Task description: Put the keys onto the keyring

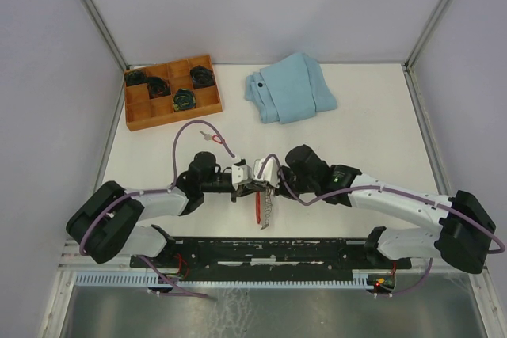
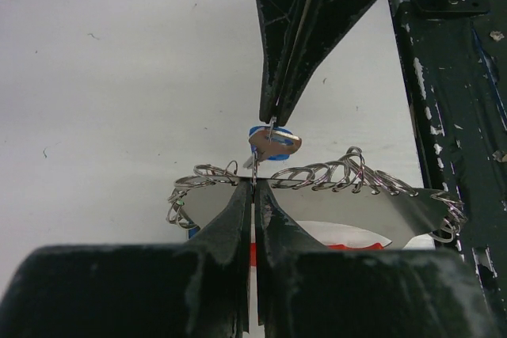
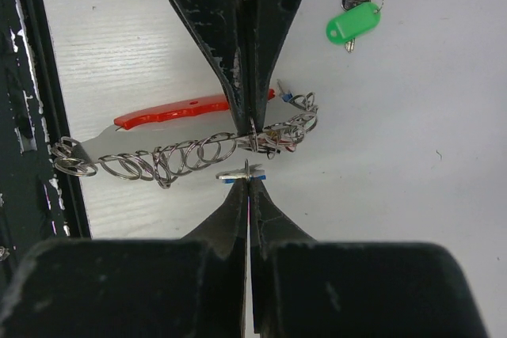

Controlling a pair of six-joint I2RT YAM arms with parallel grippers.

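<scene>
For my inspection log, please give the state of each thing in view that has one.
Left end effector: shut on red plastic keyring with silvery loops.
Right end effector: shut on silver key with blue tag.
Silver key with green tag: loose on table.
Light-blue cloth: folded.

Robot lab test cell. White tabletop (image 1: pixel 372 132) boxed in by plain grey panels (image 1: pixel 261 5) w/ aluminium frame posts (image 1: pixel 95 13) at the far corners. Left arm (image 1: pixel 150 203) & right arm (image 1: pixel 404 203) bolted to a black mounting rail (image 1: pixel 269 249) along the near edge; purple cable (image 1: pixel 176 148) loops loose. Props: wooden divided tray (image 1: pixel 174 117) at far-left corner, blue cloth (image 1: pixel 289 89) by far edge.
</scene>
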